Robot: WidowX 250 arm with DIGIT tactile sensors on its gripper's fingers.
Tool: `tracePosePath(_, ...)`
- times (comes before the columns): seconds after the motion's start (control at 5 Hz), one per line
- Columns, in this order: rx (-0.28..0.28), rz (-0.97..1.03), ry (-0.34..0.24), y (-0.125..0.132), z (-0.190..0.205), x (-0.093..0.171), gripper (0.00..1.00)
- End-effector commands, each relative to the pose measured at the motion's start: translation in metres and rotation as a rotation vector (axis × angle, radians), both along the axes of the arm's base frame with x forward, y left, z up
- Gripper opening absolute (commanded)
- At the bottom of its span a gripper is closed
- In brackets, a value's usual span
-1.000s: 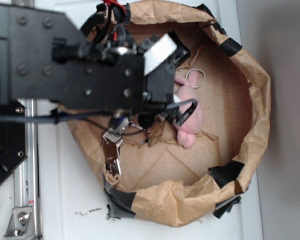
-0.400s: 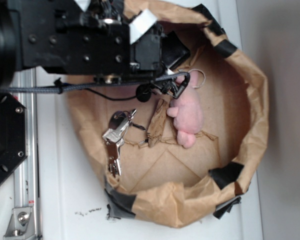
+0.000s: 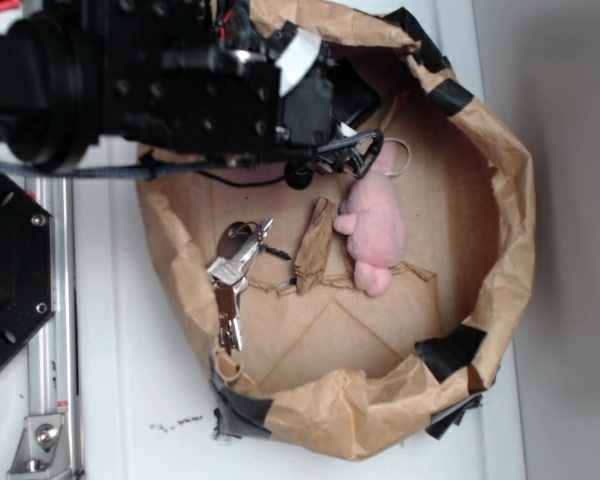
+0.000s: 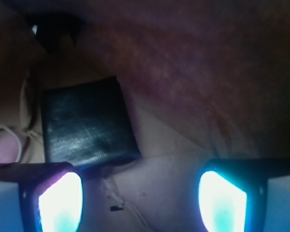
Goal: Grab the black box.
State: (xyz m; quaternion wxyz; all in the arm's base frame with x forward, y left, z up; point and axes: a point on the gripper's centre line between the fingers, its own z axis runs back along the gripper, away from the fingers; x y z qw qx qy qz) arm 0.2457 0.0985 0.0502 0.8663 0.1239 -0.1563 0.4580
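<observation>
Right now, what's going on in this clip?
A WidowX arm is reaching into a taped brown paper bin after the black box. The wrist view shows the box lying flat just ahead of the gripper, whose fingers are spread apart with nothing between them. A pink plush toy and a bunch of keys lie untouched on the bin floor. No grasp yet.

One black box (image 4: 87, 121) just ahead of the pincer (image 4: 140, 193), one pink plush toy (image 3: 375, 225), one bunch of keys (image 3: 232, 275), one metal ring (image 3: 395, 155) beside it.
</observation>
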Motion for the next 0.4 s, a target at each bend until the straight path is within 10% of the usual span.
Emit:
tracePosePath(0.0, 0.015, 0.007, -0.101, 0.0, 0.023, 0.0, 1.0)
tracePosePath(0.2, 0.033, 0.031, -0.097, 0.012, 0.023, -0.001, 1.0)
